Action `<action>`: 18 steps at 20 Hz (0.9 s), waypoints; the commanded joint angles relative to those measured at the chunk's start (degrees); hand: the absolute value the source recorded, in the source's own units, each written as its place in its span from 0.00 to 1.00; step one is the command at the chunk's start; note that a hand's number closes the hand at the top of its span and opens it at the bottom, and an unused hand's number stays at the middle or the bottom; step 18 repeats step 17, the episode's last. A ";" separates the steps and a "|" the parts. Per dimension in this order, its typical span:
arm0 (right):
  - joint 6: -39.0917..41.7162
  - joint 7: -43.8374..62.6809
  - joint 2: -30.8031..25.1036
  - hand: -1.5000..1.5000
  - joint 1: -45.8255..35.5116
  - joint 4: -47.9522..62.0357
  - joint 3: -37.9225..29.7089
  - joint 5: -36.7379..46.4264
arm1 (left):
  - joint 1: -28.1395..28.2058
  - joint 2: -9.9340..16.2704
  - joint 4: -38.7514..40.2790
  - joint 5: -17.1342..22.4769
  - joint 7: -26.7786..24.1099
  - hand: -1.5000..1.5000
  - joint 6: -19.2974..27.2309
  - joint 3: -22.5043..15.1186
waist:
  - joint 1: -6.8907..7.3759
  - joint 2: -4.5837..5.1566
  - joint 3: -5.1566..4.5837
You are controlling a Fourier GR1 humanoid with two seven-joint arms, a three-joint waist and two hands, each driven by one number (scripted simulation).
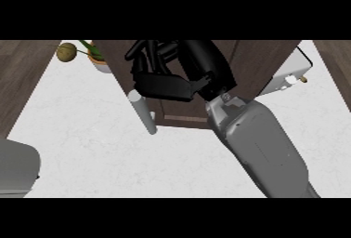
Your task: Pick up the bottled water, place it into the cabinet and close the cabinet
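My right hand [165, 86] is raised against the dark cabinet door [254, 65], fingers bent and curled over at the knuckles — relaxed, holding nothing. Just left of it is the door's pale bar handle [144, 113]. The bottled water is nowhere in view (perhaps hidden). A potted plant [93, 56] sits far left.

Robot hand [165, 69] against cabinet door [254, 60]

Even, bright light falls on my white counter [103, 153]; the dark cabinet [254, 65] stays dim, with no glare.
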 commanded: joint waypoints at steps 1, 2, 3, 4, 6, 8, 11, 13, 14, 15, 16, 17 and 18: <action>1.78 -2.99 0.60 1.00 -2.75 9.62 -2.29 0.26 | -1.77 1.88 0.33 4.32 2.89 1.00 -1.30 4.63 | -0.37 0.42 -0.04; 1.91 -6.26 0.61 1.00 -4.59 14.76 -4.37 -0.13 | 0.18 0.81 0.71 2.33 0.90 1.00 -2.89 3.20 | 0.60 0.60 -0.05; 2.08 -5.81 0.62 1.00 -6.01 14.74 -5.20 0.11 | -0.22 -1.29 0.13 -0.51 0.95 1.00 -1.52 0.61 | 0.20 0.47 -0.04; 3.70 -8.09 -0.29 1.00 -4.25 16.69 -5.66 -0.33 | -1.25 -0.66 0.60 0.66 1.40 1.00 -1.47 1.53 | 0.27 0.67 -0.04; 1.77 -7.77 0.09 1.00 -5.91 18.40 -5.64 0.04 | -0.48 0.18 0.95 1.70 1.00 1.00 -3.33 3.18 | 0.61 0.62 -0.07; 2.82 -9.35 -2.03 1.00 -6.20 20.21 -6.39 -0.97 | -2.46 0.50 -2.01 1.92 3.43 1.00 -0.23 2.69 | 0.48 1.03 -0.01; 2.13 -11.78 -2.42 1.00 -5.63 23.19 -6.06 -0.44 | -2.88 0.94 1.28 2.73 2.34 1.00 -3.72 3.03 | 1.11 1.26 -0.14; 1.93 -11.91 -2.07 1.00 -6.21 24.50 -5.79 -0.42 | -3.42 0.52 -0.60 2.43 3.29 1.00 -2.20 2.25 | 1.19 1.31 -0.10; 1.65 -12.53 -1.22 1.00 -5.44 24.15 -4.38 0.34 | -4.74 0.71 1.53 3.22 3.75 1.00 -2.34 2.61 | 0.38 1.17 -0.14; 2.55 -12.90 -2.41 1.00 -5.92 24.75 -5.52 -0.53 | -3.99 0.40 -2.75 2.52 4.54 1.00 -0.45 1.96 | 0.82 1.26 -0.01; 2.57 -13.99 -3.03 1.00 -5.56 25.05 -5.78 -0.24 | -4.04 0.69 -1.24 2.45 4.54 1.00 -0.81 2.49 | 0.77 1.30 -0.05; 2.18 -13.11 -2.11 1.00 -6.16 25.63 -5.31 -0.17 | -4.00 1.95 -1.41 4.40 5.37 1.00 -1.55 3.88 | 0.87 1.24 -0.07; 2.18 -13.11 -2.11 1.00 -6.16 25.63 -5.31 -0.17 | -4.00 1.95 -1.41 4.40 5.37 1.00 -1.55 3.88 | 0.87 1.24 -0.07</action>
